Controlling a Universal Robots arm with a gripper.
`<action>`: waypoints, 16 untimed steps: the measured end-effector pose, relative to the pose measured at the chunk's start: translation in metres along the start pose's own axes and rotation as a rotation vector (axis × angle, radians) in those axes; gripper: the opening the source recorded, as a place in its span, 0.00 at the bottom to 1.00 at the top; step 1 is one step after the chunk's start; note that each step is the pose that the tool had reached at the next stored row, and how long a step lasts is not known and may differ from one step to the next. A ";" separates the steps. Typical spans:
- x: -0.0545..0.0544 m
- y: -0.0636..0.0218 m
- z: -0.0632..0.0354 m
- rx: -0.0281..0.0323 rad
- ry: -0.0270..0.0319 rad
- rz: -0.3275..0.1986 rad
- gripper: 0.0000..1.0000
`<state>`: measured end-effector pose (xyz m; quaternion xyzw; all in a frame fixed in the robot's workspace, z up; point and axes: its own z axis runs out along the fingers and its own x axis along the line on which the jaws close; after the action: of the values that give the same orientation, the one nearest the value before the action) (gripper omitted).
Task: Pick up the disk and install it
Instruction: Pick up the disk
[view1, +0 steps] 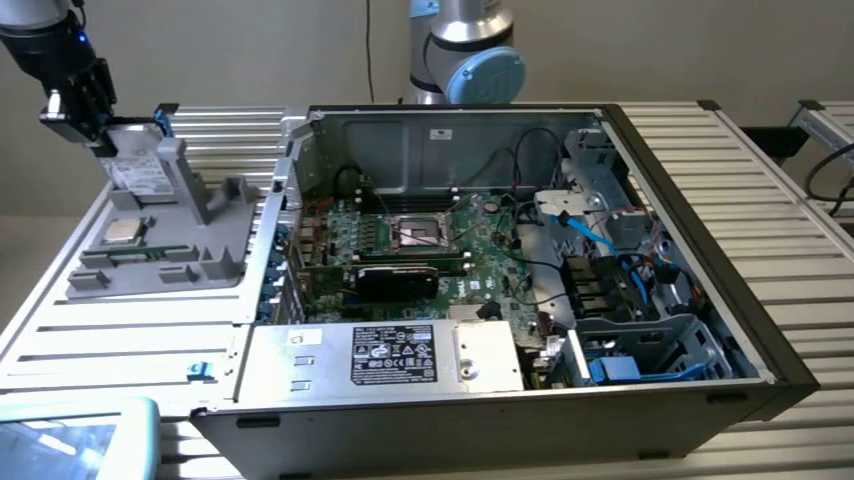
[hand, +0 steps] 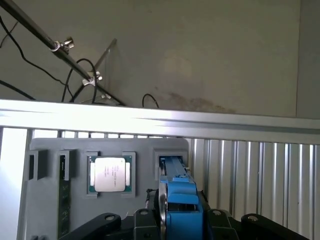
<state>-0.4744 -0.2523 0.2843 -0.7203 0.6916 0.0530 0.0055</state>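
Fingers: closed on the disk, black links of the gripper tight against both sides of its blue frame in the wrist view.
Disk: standing on edge at the back of the grey holder, white label facing the exterior camera, far end reaching to the slot; whether seated there or lifted, cannot tell.
Holder edges: set on the slatted surface, near its edge on the exterior view's left; wall of the computer case just beside it on the exterior view's right.
Open room: free air above the holder and above the case, lid off, inside open upward; a bare strip of surface in front of the holder.
Case inside: crowded with the motherboard, cables, and the power supply along the near edge.
Count: one disk, one processor chip lying flat in its pocket, one memory stick lying in the holder, one holder, one case, one power supply.
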 end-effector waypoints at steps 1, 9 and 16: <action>0.000 0.0000 0.0000 -0.0030 -0.0001 0.000 0.38; 0.001 0.0000 0.0006 -0.0145 -0.0008 0.001 0.38; 0.004 -0.0027 0.0004 -0.0232 -0.0012 0.002 0.38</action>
<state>-0.4716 -0.2560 0.2834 -0.7197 0.6916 0.0614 -0.0025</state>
